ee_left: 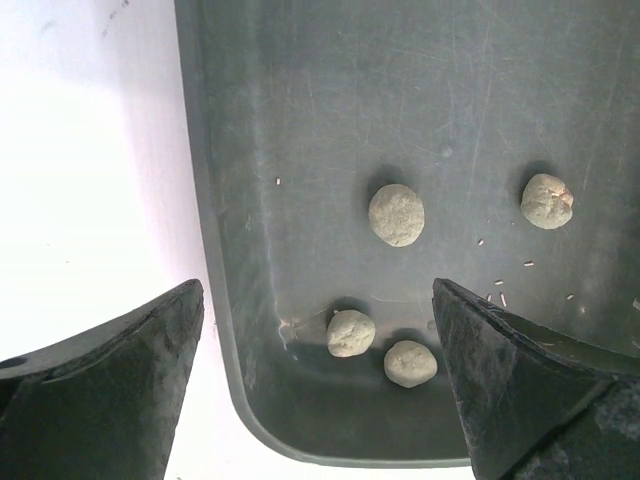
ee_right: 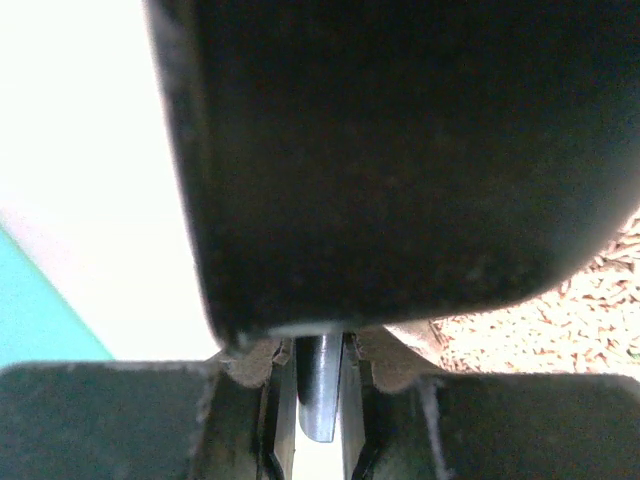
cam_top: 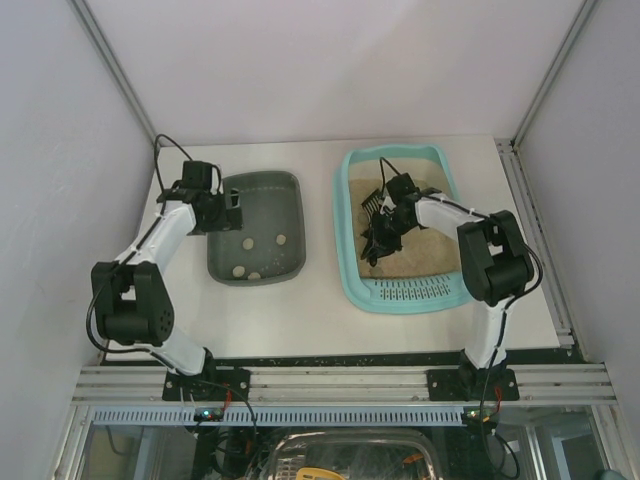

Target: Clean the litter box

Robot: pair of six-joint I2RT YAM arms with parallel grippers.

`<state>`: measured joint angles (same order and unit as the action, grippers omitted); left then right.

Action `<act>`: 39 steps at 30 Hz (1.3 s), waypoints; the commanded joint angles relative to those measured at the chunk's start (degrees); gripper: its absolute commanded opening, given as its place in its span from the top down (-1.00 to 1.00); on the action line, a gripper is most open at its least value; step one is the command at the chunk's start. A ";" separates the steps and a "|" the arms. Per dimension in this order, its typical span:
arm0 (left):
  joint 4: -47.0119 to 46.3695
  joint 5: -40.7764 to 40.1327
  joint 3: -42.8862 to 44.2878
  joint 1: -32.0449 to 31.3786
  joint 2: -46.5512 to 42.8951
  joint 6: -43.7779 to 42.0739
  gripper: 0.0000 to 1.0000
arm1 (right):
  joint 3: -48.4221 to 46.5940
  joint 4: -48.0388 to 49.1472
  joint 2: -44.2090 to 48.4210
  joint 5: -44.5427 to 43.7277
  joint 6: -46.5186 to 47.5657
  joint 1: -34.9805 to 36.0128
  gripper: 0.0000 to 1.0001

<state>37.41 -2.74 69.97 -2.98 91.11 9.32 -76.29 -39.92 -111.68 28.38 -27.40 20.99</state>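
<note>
The turquoise litter box lies right of centre, with tan litter inside and its slotted grille at the near end. My right gripper is over the litter, shut on the handle of a black slotted scoop. The scoop's body fills most of the right wrist view, with litter and the box rim at the edges. My left gripper hangs open and empty over the dark grey tray; it also shows in the left wrist view.
Several pale round clumps lie in the grey tray, two of them near its corner. White walls stand close on the left, right and far sides. An aluminium rail runs along the near edge.
</note>
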 commanded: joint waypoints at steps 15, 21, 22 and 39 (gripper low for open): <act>-2.77 -2.30 -5.79 -1.13 -6.38 -8.67 -0.99 | 29.63 34.05 18.19 14.84 -14.82 -10.23 1.00; -4.51 -3.06 -1.98 -3.60 -3.38 -8.57 -0.99 | 33.27 42.39 22.88 19.08 -17.89 -10.43 1.00; -4.86 -3.43 -1.68 -4.27 -3.15 -8.53 -0.99 | 34.02 44.92 23.54 20.24 -18.94 -10.52 1.00; -4.65 -4.97 -5.01 -6.71 -5.05 -11.00 -0.99 | 49.53 120.91 18.62 30.27 -56.96 -16.09 1.00</act>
<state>33.61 -8.71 64.93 -10.33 88.38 -1.15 -28.34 48.77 -89.76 56.07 -70.17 5.98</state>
